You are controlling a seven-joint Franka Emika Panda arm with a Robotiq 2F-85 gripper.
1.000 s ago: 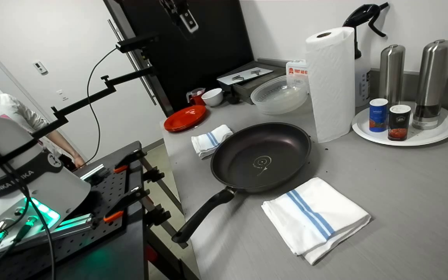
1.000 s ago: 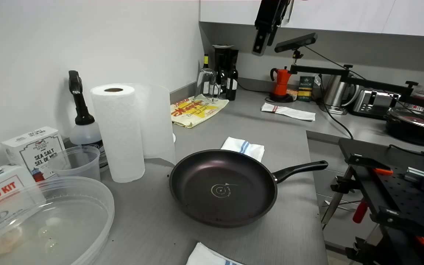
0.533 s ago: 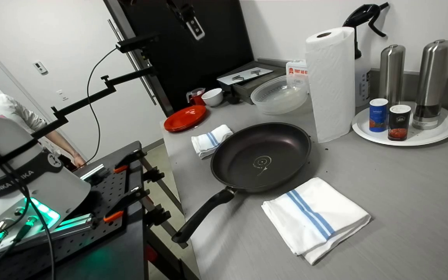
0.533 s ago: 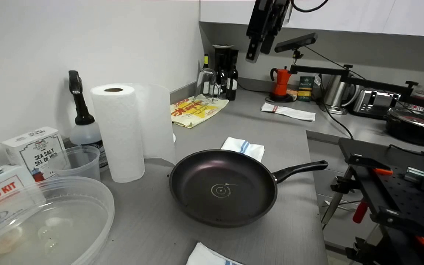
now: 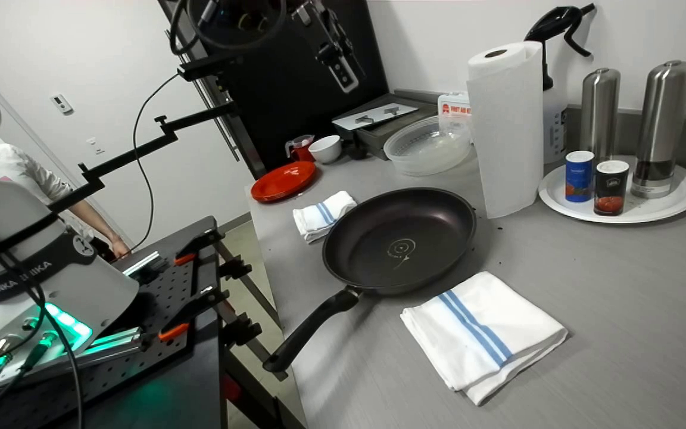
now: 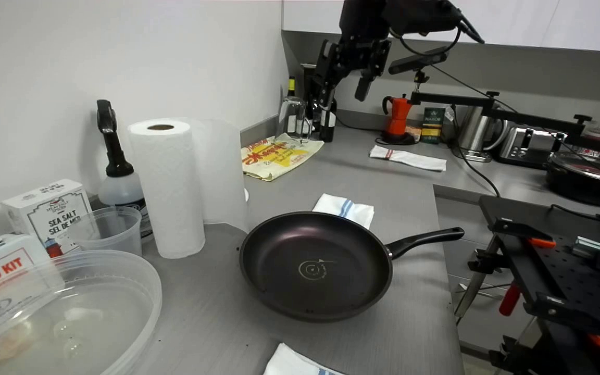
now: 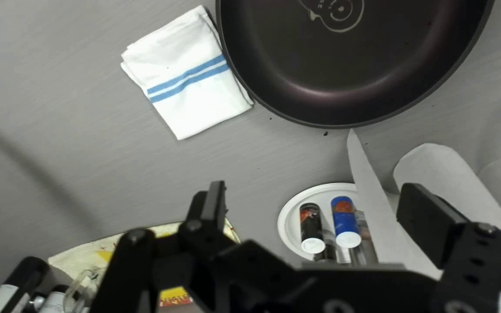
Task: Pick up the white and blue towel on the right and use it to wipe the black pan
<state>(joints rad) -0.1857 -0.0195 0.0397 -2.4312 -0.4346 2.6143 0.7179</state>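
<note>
The black pan (image 5: 399,238) lies on the grey counter, its handle toward the counter edge; it also shows in an exterior view (image 6: 315,265) and the wrist view (image 7: 355,65). The white and blue towel (image 5: 486,333) lies folded beside the pan. It is partly hidden behind the pan in an exterior view (image 6: 349,209) and shows left of the pan in the wrist view (image 7: 185,74). My gripper (image 6: 342,98) is open and empty, high above the counter beyond the pan and towel in that view. In the wrist view the gripper (image 7: 315,189) has its fingers wide apart.
A tall paper-towel roll (image 5: 507,131) stands beside the pan. A white plate (image 5: 685,196) holds shakers and steel mills. A second blue-striped towel (image 5: 322,214) lies beside the pan. A clear tub (image 6: 138,317), red plate (image 5: 283,180) and yellow bag (image 6: 279,156) stand around.
The arm has come lower and further into both exterior views, and the gripper has turned so both fingers now show apart. The pan and towels have not moved.
</note>
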